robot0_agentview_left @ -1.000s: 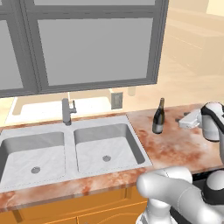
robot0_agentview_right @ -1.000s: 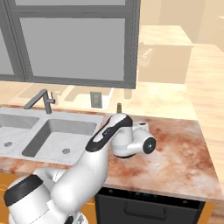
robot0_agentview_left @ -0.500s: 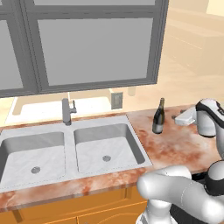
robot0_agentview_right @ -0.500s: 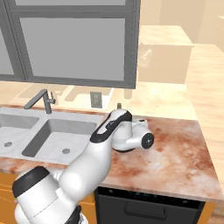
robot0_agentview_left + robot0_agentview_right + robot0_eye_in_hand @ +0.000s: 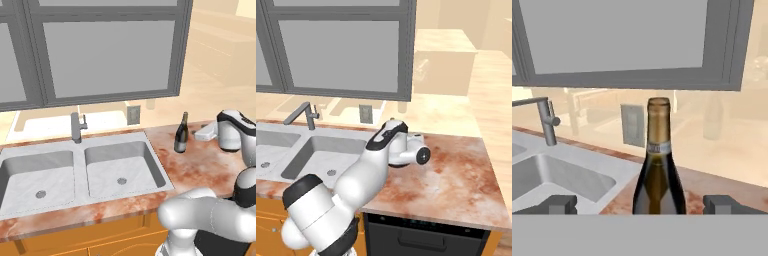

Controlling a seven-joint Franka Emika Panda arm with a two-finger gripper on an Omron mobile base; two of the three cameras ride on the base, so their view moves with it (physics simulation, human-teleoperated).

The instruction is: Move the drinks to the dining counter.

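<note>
A dark wine bottle (image 5: 181,134) with a gold neck and a pale label stands upright on the reddish marble counter (image 5: 200,165), just right of the sink. My gripper (image 5: 198,133) reaches toward it level from the right and is open. In the hand view the wine bottle (image 5: 659,165) fills the centre, and the gripper (image 5: 641,204) has one dark fingertip (image 5: 562,204) far out on each side of it, not touching. In the right base view my own arm (image 5: 398,145) hides the bottle. The dining counter is out of view.
A steel double sink (image 5: 85,170) with a grey faucet (image 5: 76,126) takes up the counter to the left. A wall outlet (image 5: 133,114) and a grey-framed window (image 5: 110,50) stand behind. To the right the counter (image 5: 456,175) runs on, above a dark appliance front (image 5: 426,235).
The hand has moved a little to the left, closer to the wine bottle. The bottle has stayed in place and the jaws are as wide as before.
</note>
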